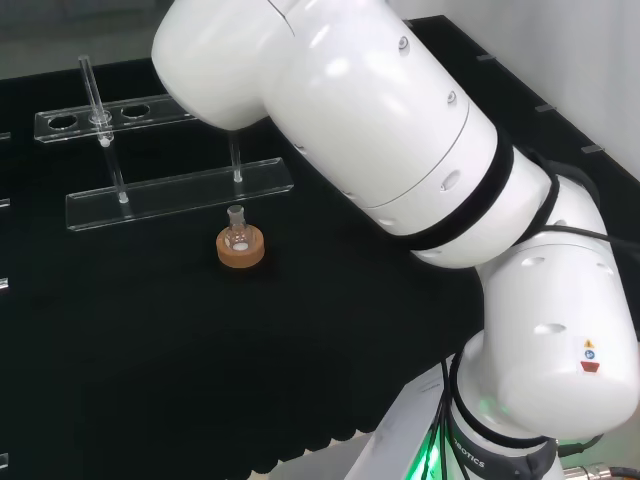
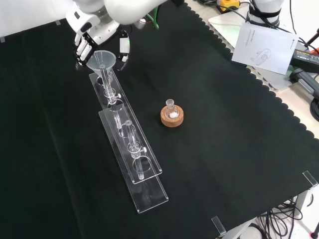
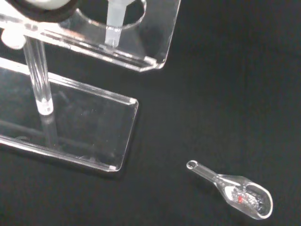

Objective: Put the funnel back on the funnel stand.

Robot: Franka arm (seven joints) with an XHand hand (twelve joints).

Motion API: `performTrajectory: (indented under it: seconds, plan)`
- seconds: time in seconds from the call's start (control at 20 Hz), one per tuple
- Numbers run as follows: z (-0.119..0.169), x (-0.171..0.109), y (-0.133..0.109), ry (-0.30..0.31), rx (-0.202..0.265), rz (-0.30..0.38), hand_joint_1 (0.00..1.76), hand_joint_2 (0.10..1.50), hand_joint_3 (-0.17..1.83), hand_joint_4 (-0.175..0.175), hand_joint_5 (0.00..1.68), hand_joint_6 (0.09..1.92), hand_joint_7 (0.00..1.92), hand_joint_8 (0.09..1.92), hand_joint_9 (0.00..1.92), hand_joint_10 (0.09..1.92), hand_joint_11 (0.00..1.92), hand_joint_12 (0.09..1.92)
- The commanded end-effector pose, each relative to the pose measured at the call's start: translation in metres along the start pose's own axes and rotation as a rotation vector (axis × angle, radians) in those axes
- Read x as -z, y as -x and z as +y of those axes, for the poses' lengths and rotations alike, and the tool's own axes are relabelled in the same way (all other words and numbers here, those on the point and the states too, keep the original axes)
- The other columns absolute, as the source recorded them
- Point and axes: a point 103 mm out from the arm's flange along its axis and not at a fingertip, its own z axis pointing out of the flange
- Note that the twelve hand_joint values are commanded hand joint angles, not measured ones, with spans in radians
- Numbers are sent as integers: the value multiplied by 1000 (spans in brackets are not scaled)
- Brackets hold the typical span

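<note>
While curled round the funnel (image 2: 101, 59) over the funnel stand (image 2: 130, 149) near the surface's far edge, hand (image 2: 89, 31) risks tipping it: stem could snag the hole rim.

Arm link (image 1: 380, 130) hides funnel stand's (image 1: 180, 195) right end

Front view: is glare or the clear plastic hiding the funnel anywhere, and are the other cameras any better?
Front view: the funnel reads clearly against the black cloth, its stem in the clear stand, the hand behind it. Head view: the arm's white links cover that end of the stand. Wrist view: a blurred white shape sits at one edge; the stand's plates catch pale reflections.
</note>
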Motion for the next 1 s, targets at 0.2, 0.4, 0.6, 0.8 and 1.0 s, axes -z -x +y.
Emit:
performTrajectory:
  seconds: [0.2,0.4,0.6,0.8,1.0]
  plan:
    - [-4,-7,-3,20,1,18,582,660,329,-38,307,87,97,674,435,609,391,1357]
    - [-16,-3,-2,44,-3,23,480,624,202,-35,235,87,9,651,291,709,323,1396]
    - [-46,9,2,102,-21,42,465,618,175,-36,220,87,4,643,268,725,308,1402]
    - [-82,20,9,164,-37,71,482,654,171,-41,270,87,83,670,333,730,323,1402]
    - [-121,26,17,196,-55,98,517,703,171,-42,319,87,156,681,401,702,340,1391]
